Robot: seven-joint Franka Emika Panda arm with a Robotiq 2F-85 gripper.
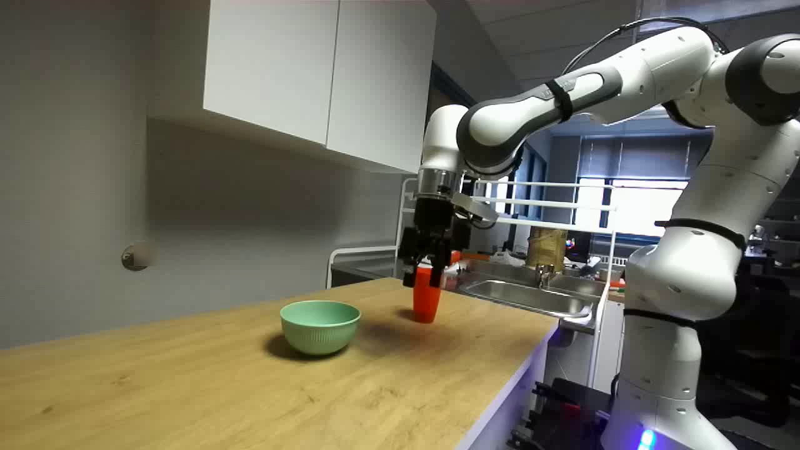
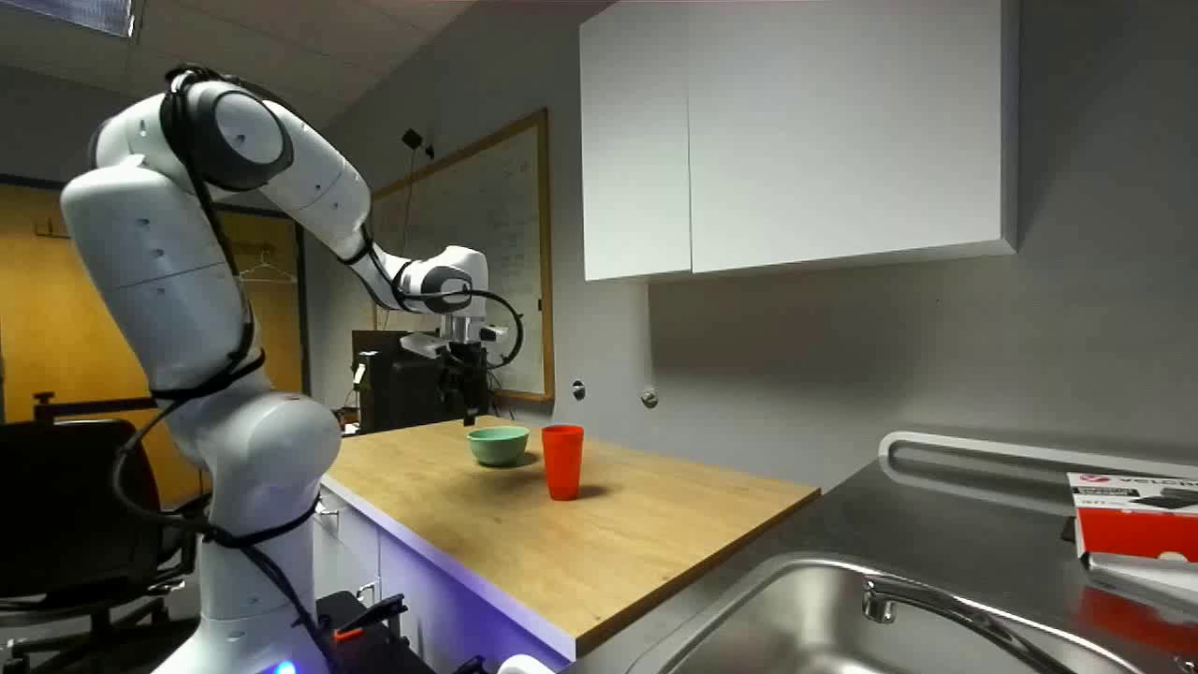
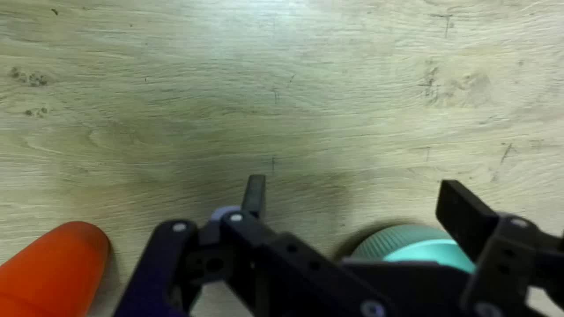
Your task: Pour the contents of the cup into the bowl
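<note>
Wood-grained counter [image 2: 655, 529] below, my gripper [image 3: 359, 204] hung, fingers [image 3: 254, 196] wide; the cup [image 2: 562, 465] stood upright outside them, nearer than the bowl [image 1: 320, 339] to the edge by the sink [image 2: 796, 618]

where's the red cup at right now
In both exterior views, the red cup stands upright on the wooden countertop, to the right of the green bowl. In the wrist view it shows at the lower left, outside the open jaws.

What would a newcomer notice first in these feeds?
Likely the big white arm, bent over the wooden tabletop in both exterior views. Next comes the vivid red-orange cup, upright there, apart from the mint-green bowl. Low in the wrist view, the open black gripper partly hides the bowl.
</note>
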